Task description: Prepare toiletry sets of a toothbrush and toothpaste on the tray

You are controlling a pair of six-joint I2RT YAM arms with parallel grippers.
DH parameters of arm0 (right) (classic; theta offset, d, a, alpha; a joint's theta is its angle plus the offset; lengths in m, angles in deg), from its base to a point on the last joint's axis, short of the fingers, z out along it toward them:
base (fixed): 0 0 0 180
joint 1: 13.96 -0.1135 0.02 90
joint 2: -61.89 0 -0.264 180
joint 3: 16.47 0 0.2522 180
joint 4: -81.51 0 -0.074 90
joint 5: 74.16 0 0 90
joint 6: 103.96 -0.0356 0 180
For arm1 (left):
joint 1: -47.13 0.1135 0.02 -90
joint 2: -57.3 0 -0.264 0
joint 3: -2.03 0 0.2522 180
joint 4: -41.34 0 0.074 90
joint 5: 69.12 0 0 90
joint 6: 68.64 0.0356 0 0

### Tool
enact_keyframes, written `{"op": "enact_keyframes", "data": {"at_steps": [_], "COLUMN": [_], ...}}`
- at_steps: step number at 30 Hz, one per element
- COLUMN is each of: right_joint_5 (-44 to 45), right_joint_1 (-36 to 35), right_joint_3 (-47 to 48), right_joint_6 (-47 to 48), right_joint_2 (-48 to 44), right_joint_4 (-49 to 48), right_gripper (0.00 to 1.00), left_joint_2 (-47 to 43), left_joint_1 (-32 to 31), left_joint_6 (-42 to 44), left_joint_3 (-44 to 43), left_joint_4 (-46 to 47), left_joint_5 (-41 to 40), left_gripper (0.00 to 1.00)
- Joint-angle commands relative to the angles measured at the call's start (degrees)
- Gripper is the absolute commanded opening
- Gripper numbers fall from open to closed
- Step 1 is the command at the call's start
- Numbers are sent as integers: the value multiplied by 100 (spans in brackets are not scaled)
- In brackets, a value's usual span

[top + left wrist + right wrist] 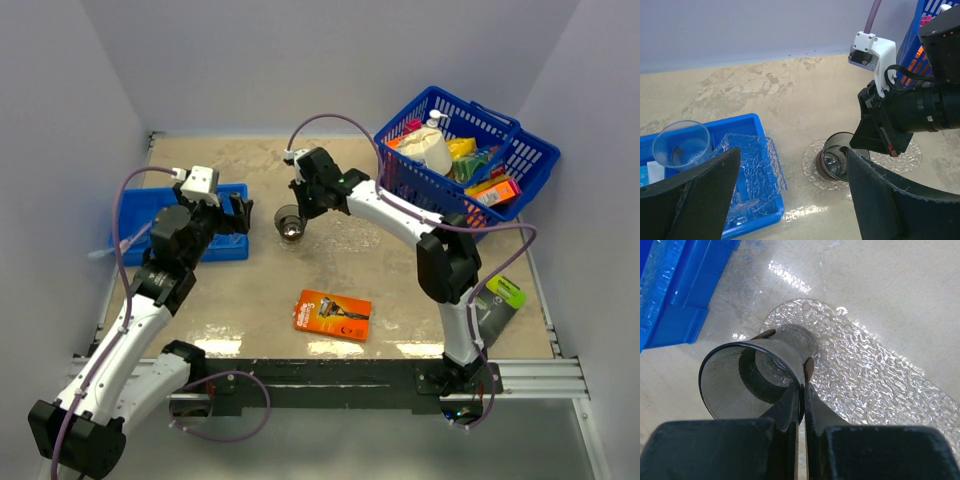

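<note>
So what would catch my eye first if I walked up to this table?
Probably the right gripper, pinched shut on the rim of a dark see-through cup standing on a clear bumpy tray mid-table. Next, the blue wire basket full of colourful packs at the far right, and the orange razor pack lying near the front edge.

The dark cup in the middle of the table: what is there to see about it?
The cup is round, of smoky brown see-through plastic, wide at its open mouth and narrower at its base. Nothing shows inside it. It sits at one end of the clear, bumpy plastic tray; whether it stands quite upright there is hard to tell. The right tool is shut on its rim, one finger inside the wall and one outside.
</note>
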Motion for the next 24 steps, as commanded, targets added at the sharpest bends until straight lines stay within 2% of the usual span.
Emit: {"op": "enact_keyframes", "data": {"at_steps": [1, 12, 16, 24], "right_joint_5": [22, 216, 233, 260], "right_joint_1": [-38, -47, -39, -39], "right_joint_3": [374, 497, 514, 488], "right_joint_6": [-163, -180, -207, -251], "right_joint_2": [8, 79, 88, 53], "right_joint_4": [-281, -114, -114, -193], "right_gripper": [0, 2, 21, 44], "left_joint_2": [15, 41, 59, 68], "left_joint_1": [31, 31, 31, 31], "left_joint_6": [3, 3, 12, 21], "left_joint_3": [-13, -13, -22, -31], "left_joint_4": [101, 92, 74, 83], "left_joint_5": [41, 67, 67, 76], "left_gripper": [91, 90, 91, 91]}}
